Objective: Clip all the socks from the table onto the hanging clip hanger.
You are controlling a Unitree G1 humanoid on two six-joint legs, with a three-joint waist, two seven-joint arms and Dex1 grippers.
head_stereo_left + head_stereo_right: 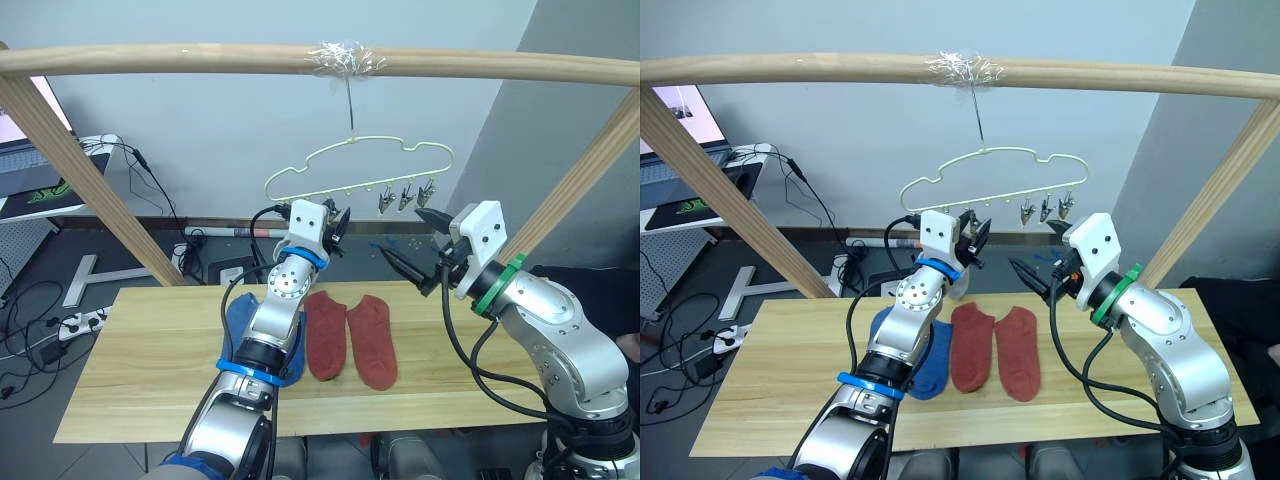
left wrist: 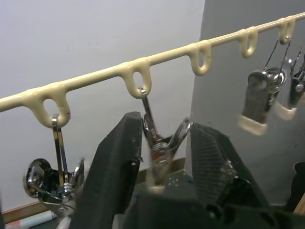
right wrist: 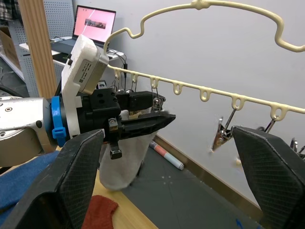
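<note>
Soft, floppy cotton, so I'd have pinched each sock by its cuff. Two rust socks [image 1: 350, 338] and a blue sock [image 1: 262, 345] lay mid-table [image 1: 130, 370]. The left gripper [image 2: 162, 164], fingers apart around a clip [image 2: 159, 143] on the clip hanger [image 1: 360, 170], stood beside a hanging grey sock [image 3: 123, 164]. The right gripper [image 1: 415, 243] was wide open, holding nothing.

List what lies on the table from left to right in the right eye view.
Blue sock, partly under the left arm → first rust red sock → second rust red sock, all on the table.
</note>
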